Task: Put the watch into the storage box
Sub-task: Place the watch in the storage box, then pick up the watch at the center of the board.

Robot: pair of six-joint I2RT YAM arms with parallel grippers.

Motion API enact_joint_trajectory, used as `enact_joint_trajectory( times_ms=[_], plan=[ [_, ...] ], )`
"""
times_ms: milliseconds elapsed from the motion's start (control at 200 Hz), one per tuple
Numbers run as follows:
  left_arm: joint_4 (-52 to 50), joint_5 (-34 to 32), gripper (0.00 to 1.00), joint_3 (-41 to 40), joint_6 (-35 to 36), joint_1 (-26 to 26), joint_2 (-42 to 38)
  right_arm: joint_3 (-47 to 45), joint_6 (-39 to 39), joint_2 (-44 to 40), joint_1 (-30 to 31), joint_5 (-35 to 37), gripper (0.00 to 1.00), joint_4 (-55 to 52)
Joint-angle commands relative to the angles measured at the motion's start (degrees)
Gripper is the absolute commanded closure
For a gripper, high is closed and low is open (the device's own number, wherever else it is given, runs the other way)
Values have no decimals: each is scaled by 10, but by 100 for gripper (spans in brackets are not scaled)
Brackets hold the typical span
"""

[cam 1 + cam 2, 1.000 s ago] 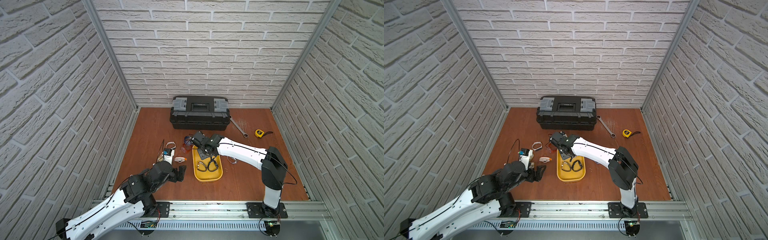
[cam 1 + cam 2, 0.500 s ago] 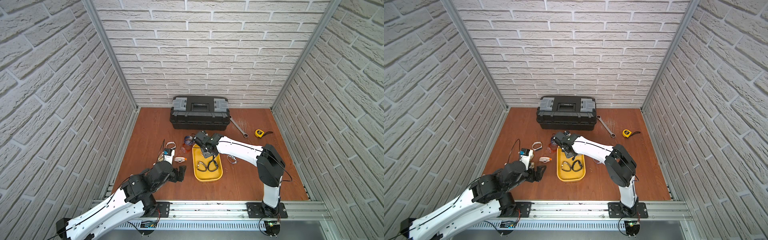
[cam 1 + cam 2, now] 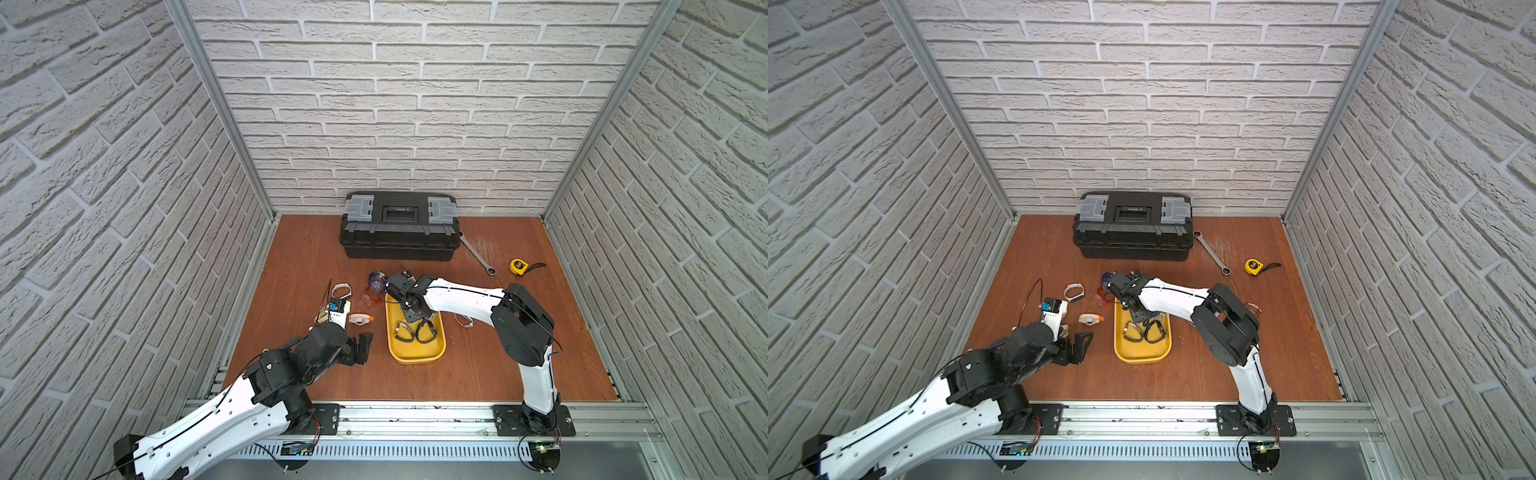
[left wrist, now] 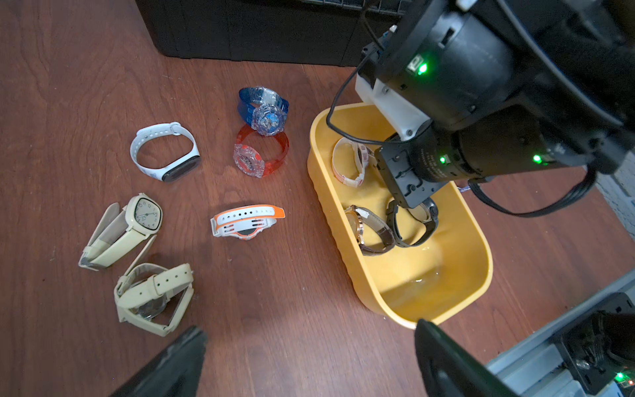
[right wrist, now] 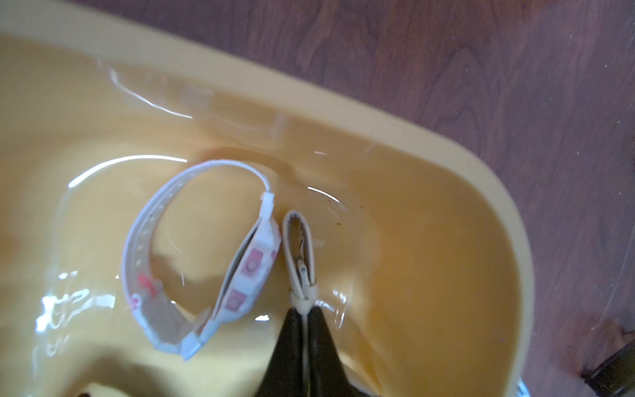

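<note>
Where both top views look down on the brown wooden table (image 3: pixel 478 365), the shallow bright-yellow plastic storage box (image 3: pixel 415 358) lies near the middle. It is well apart from the closed black plastic toolbox with grey latches (image 3: pixel 399 232) at the back wall. The right gripper (image 3: pixel 409 315) reaches down into the box's far end. The left gripper (image 3: pixel 362 341) hovers beside the box, jaws spread wide.

From the left wrist, three watches lie in the box: a white band watch with pink marks (image 4: pixel 347 161), then a gold-cased watch on a brown leather strap (image 4: pixel 371 228) against a black watch (image 4: pixel 424 223).

From the right wrist, the right gripper's black fingers (image 5: pixel 323 347) are nearly pressed together. They pinch the looped strap of a cream-strapped watch (image 5: pixel 289 254), held inside the box just beside the white band watch. Whether it touches the floor I cannot tell.
</note>
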Motion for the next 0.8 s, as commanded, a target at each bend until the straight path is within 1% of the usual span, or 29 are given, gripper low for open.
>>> enact_joint_trajectory(
  times_ms=[0, 15, 50, 155, 235, 250, 280, 410, 490, 560, 610, 625, 640, 655, 670, 710, 795],
  plan=[
    [18, 1, 2, -7, 0, 3, -2, -17, 7, -27, -1, -9, 69, 21],
    [18, 1, 2, -7, 0, 3, -2, -21, 8, -27, -1, -11, 67, 23],
    [19, 2, 2, -7, 1, 3, -2, -28, 7, -56, 0, -14, 63, 29],
    [25, 5, 2, -7, 2, 3, 0, -51, 10, -105, 0, -31, 54, 49],
    [31, 10, 2, -6, 3, 3, 8, -65, 7, -143, 0, -52, 52, 60],
    [31, 11, 2, -6, 3, 3, 10, -69, 7, -151, 0, -56, 49, 63],
    [33, 12, 2, -5, 3, 3, 13, -78, 7, -167, 0, -68, 46, 72],
    [38, 16, 2, 4, 3, 4, 24, -121, 5, -247, -1, -108, 22, 105],
    [32, 16, 2, 14, -2, 11, 40, -143, -6, -294, -7, -129, 14, 114],
    [28, 42, 2, 26, -6, 33, 67, -163, -21, -332, -17, -154, 11, 116],
    [30, 74, 2, 34, -8, 63, 87, -180, -29, -364, -22, -164, 9, 116],
    [31, 84, 2, 36, -9, 72, 108, -185, -32, -373, -23, -165, 8, 116],
    [32, 93, 2, 38, -9, 82, 117, -191, -34, -384, -25, -167, 6, 116],
    [33, 104, 2, 39, -9, 92, 128, -197, -36, -395, -26, -168, 2, 116],
    [34, 111, 2, 40, -9, 102, 138, -205, -39, -407, -27, -170, 0, 117],
    [45, 130, 2, 43, -7, 125, 163, -224, -45, -436, -29, -178, 0, 121],
    [84, 159, 6, 39, -14, 165, 214, -267, -54, -503, -30, -188, 0, 127]
  ],
)
